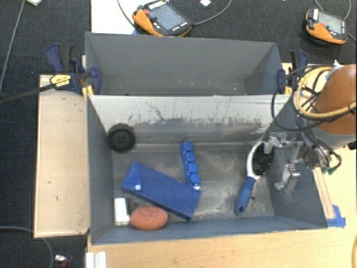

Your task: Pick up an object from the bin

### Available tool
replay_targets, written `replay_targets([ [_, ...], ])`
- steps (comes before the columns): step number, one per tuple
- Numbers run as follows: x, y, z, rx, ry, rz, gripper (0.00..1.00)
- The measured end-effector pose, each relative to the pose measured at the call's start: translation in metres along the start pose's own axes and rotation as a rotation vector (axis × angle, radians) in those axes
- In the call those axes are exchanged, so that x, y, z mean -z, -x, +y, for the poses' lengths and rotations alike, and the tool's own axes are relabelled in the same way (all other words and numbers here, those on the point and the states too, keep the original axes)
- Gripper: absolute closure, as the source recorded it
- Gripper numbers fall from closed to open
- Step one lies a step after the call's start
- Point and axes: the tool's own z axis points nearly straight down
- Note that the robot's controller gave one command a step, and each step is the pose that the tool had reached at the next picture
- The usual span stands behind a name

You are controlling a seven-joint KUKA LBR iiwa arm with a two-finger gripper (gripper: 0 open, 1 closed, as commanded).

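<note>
We saw the claw (285,178) just to the right of the brush (248,186), beside its white head with the dark bristles, and we could not tell whether the claw was apart or together; nothing was visibly clamped in it. The brush was the thing nearest to it, so we took it as the likely one to pick. It lay on the floor of the bin (178,66), and directly right of the brush the bin's wall sloped upward. Its long axis ran from the far side of the bin to the near side, a little tilted. The head pointed away to the far wall and slightly right, and the blue handle pointed to the near wall and slightly left. In our judgement the main risk was this slope: a claw descending to the right of the brush could strike the wall, or catch only the edge of the head and push the brush to the left. A grip on the bristles could also slip, and the long handle could swing down. The blue studded bar (190,163) lay well apart to the left of the brush, so it seemed no obstacle.
</note>
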Motion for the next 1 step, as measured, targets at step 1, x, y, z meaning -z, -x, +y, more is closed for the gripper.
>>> replay_targets([
  [1,0.0,0.0,0.0,0.0,0.0,0.0,0.0],
])
